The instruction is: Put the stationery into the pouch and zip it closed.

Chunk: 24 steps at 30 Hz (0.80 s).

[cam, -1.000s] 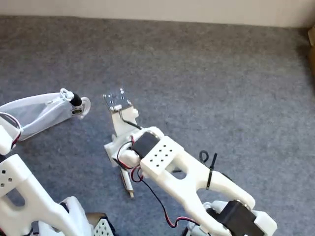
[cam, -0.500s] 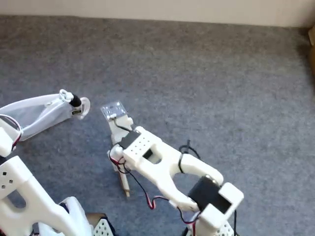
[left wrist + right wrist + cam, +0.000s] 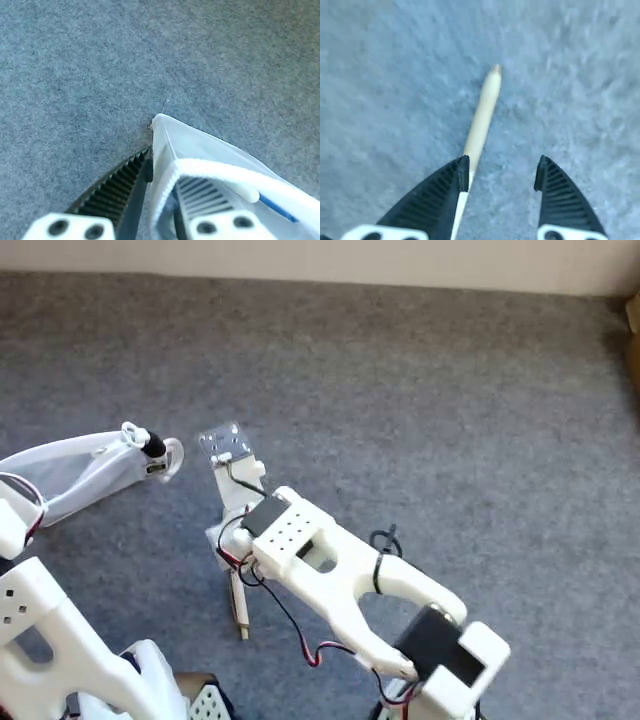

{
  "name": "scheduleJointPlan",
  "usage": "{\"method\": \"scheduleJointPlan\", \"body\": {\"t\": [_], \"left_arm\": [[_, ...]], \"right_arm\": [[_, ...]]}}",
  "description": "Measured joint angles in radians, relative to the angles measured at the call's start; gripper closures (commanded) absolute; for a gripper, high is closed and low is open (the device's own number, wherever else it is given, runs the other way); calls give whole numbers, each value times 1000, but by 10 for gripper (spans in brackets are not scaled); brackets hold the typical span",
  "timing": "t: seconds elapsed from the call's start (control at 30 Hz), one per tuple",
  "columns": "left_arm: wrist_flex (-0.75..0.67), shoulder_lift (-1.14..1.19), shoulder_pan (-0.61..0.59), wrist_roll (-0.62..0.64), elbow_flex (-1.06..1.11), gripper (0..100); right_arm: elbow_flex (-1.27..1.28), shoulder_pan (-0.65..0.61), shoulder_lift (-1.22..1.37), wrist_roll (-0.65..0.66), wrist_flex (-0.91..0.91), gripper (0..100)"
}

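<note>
Grey carpet (image 3: 570, 75); pencil (image 3: 482, 115) lies alongside one of the right fingers (image 3: 440, 195).

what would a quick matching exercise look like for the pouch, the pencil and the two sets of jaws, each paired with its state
Things:
1 pouch
2 pencil
3 left jaws
4 right jaws

States:
a open
b lying loose on the carpet
c shut
d gripped by an arm

Pairs: 1-d, 2-b, 3-c, 4-a
</note>
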Motion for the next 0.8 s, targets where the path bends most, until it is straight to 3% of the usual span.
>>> {"method": "scheduleJointPlan", "body": {"t": [0.2, 0.4, 0.57, 0.8], "left_arm": [[0, 0, 0, -2, 0, 947], [0, 0, 0, -2, 0, 947], [0, 0, 0, -2, 0, 947], [-2, 0, 0, -2, 2, 947]], "right_arm": [[46, 0, 8, -66, -180, 813], [48, 0, 130, -71, -219, 935], [8, 8, 219, -71, -226, 953], [-193, 21, 321, -71, 25, 954]]}}
